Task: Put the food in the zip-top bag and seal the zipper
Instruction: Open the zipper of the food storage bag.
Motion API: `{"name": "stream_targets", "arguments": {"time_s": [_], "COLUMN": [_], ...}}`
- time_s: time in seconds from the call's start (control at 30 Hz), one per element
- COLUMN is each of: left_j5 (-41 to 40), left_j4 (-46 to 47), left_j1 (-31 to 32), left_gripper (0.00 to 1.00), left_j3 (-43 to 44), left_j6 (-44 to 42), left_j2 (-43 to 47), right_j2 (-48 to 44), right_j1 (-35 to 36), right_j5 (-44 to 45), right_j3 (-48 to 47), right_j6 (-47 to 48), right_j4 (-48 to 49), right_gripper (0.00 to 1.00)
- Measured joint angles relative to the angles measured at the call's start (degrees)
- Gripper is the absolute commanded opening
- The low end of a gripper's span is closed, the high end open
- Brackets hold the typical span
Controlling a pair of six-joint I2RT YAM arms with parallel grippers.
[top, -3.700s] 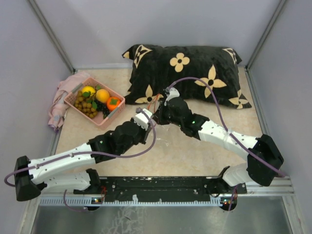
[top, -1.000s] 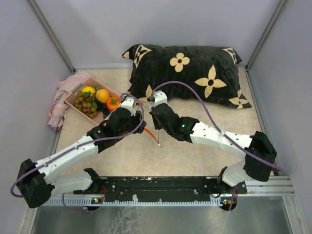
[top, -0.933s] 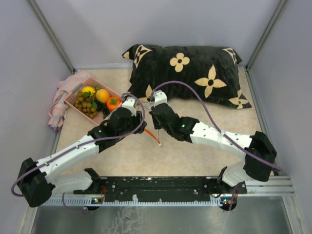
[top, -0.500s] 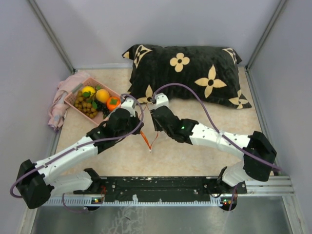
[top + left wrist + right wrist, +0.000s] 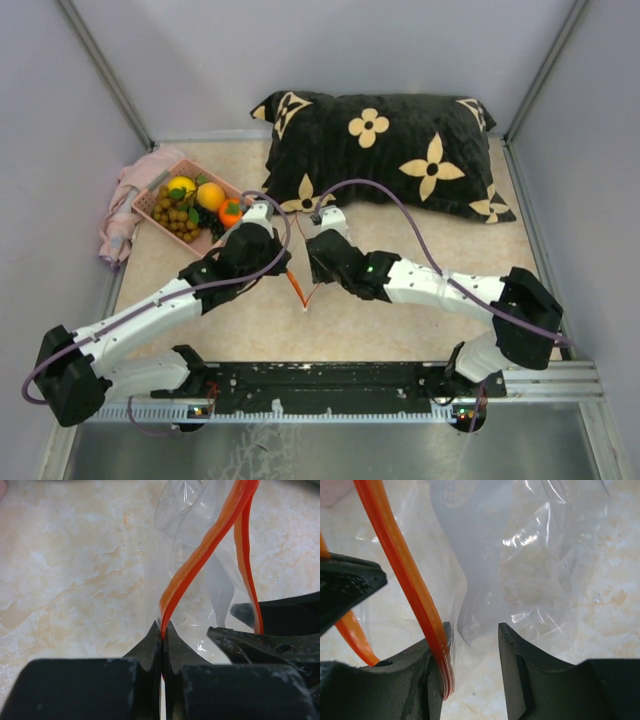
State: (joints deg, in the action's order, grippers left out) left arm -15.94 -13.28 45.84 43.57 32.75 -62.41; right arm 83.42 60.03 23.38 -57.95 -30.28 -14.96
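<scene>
My left tool (image 5: pixel 162 630) is clamped on the bag's (image 5: pixel 187 505) orange zipper (image 5: pixel 211 545) above the worktop (image 5: pixel 350 335), and my right tool (image 5: pixel 475 630) gapes. Held one-sided, the mouth could sag shut. The food (image 5: pixel 190 205) sits in the basket (image 5: pixel 160 228).

zip-top bag (image 5: pixel 530 570) cut off at the top edge in both wrist views; from above the clear film's too faint to make out (only zipper (image 5: pixel 297 288) shows).

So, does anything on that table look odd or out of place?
Yes. A big black flowered pillow lies across the back of the table, and a pink cloth is bunched up beside the fruit basket at the left. The zip-top bag hangs crumpled, its orange zipper curved and pinched in the left gripper.
</scene>
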Motion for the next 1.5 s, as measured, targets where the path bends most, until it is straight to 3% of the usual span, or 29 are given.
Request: {"name": "stream_targets", "arguments": {"time_s": [0.1,0.23,0.6,0.83,1.0,1.1,1.33,1.5], "left_j5": [-1.3,-3.6,-5.9,-5.2,-1.2,1.4,5.1,5.7], "left_j4": [-1.4,-4.0,-8.8,-10.8,-9.2,-8.0,-6.5,-5.7], "left_j1": [0.0,0.0,0.0,0.0,0.0,0.0,0.0,-0.1], "left_gripper": [0.00,0.00,0.00,0.00,0.24,0.32,0.66,0.81], "left_j3": [0.6,2.2,5.1,7.3,7.3,7.3,7.4,8.3], "left_j6": [0.8,0.7,-2.6,-4.5,-5.8,-6.2,-6.5,-6.9], "left_j2": [-0.6,-1.2,-2.5,-5.8,-5.7,-5.2,-2.7,-0.2], "right_j2": [0.0,-0.6,-5.9,-10.4,-11.4,-11.2,-6.7,-3.1], "right_j1": [0.2,0.2,-0.4,-3.7,-4.0,-4.1,-4.1,-4.3], "right_j5": [1.4,4.6,12.8,11.5,9.7,9.6,10.1,11.8], "right_j3": [0.7,0.9,-4.0,-4.4,-4.4,-4.4,-7.1,-11.1], "right_j6": [-0.9,0.1,8.0,11.4,12.8,13.2,13.3,13.0], "right_j4": [-1.5,-5.0,-12.6,-13.0,-12.9,-13.0,-15.2,-18.7], "right_gripper": [0.26,0.01,0.00,0.00,0.00,0.00,0.00,0.00]}}
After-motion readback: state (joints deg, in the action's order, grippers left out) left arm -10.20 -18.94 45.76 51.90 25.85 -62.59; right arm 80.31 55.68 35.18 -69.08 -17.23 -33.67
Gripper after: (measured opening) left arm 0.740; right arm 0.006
